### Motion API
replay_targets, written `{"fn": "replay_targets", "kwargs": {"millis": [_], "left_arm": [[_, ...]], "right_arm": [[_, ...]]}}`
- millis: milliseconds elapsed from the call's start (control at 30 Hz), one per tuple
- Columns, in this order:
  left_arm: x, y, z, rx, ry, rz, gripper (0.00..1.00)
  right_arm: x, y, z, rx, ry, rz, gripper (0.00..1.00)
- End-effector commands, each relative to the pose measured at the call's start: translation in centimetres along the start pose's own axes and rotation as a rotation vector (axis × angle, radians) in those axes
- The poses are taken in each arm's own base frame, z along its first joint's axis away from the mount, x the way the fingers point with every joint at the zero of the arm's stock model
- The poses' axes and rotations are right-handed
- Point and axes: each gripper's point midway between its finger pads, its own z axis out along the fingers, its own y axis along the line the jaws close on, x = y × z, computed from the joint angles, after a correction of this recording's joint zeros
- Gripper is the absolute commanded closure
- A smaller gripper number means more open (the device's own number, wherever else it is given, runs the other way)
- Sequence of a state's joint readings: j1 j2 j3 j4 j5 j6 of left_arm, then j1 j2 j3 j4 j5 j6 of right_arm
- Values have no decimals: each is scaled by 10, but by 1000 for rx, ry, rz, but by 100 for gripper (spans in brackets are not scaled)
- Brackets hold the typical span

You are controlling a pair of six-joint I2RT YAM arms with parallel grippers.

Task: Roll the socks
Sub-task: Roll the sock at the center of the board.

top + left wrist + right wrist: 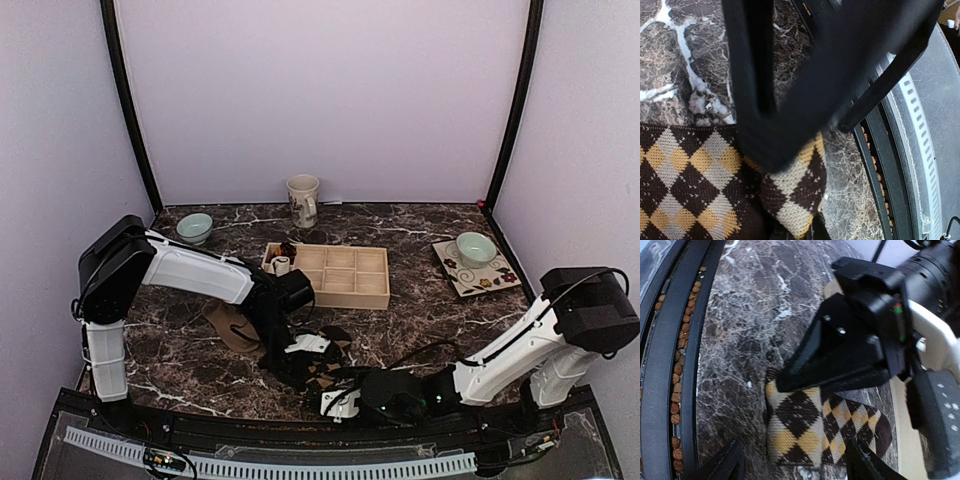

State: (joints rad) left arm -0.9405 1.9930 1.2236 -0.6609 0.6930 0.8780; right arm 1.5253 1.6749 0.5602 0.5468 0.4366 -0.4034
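Note:
The dark brown argyle sock lies near the table's front edge, its cuff end folded over itself. My left gripper is down on it and shut on the folded end; the closed tips show in the left wrist view and in the right wrist view. The sock's flat part fills the lower left of the left wrist view. My right gripper is open, its fingertips standing either side of the fold without touching it. The plain tan sock lies flat to the left, partly under my left arm.
A wooden compartment tray stands behind the socks, with a small white rolled sock and a dark bundle in its left corner. A mug, a green bowl and a bowl on a plate stand farther back. The black front rail is close.

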Motion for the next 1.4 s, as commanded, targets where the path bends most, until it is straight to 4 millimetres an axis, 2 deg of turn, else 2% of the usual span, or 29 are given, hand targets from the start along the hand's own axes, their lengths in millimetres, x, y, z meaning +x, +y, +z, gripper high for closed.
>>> {"fn": "replay_targets", "kwargs": {"millis": [0, 133, 300, 567, 700, 867, 933, 1067, 1167, 1200, 1233, 1367], "left_arm": [[59, -14, 25, 84, 207, -110, 100], [61, -13, 27, 95, 211, -118, 100], [62, -14, 29, 106, 212, -123, 100], [64, -14, 28, 109, 223, -119, 100], [63, -14, 27, 109, 225, -118, 100], [63, -13, 25, 112, 218, -127, 98], [63, -11, 23, 104, 218, -131, 93], [63, 2, 11, 37, 196, -167, 71], [71, 13, -8, -37, 171, -215, 64], [76, 12, -14, -54, 164, -232, 55], [78, 13, -20, -77, 151, -244, 51], [84, 18, -44, -195, 104, -262, 50]], "right_arm": [[-26, 10, 8, -39, -89, -82, 32], [-19, 17, 11, -62, -89, -62, 33], [-24, 14, 23, -49, -101, -79, 37], [-11, 7, 41, -63, -64, -38, 47], [1, 10, 46, -101, -18, 15, 61], [18, 26, 43, -179, 41, 68, 82], [27, 31, 41, -192, 65, 97, 87], [36, 38, 36, -204, 69, 183, 100], [40, 47, 36, -227, 64, 272, 100], [41, 49, 36, -236, 58, 308, 100], [43, 53, 36, -247, 56, 338, 100], [54, 69, 37, -317, 88, 447, 100]]}}
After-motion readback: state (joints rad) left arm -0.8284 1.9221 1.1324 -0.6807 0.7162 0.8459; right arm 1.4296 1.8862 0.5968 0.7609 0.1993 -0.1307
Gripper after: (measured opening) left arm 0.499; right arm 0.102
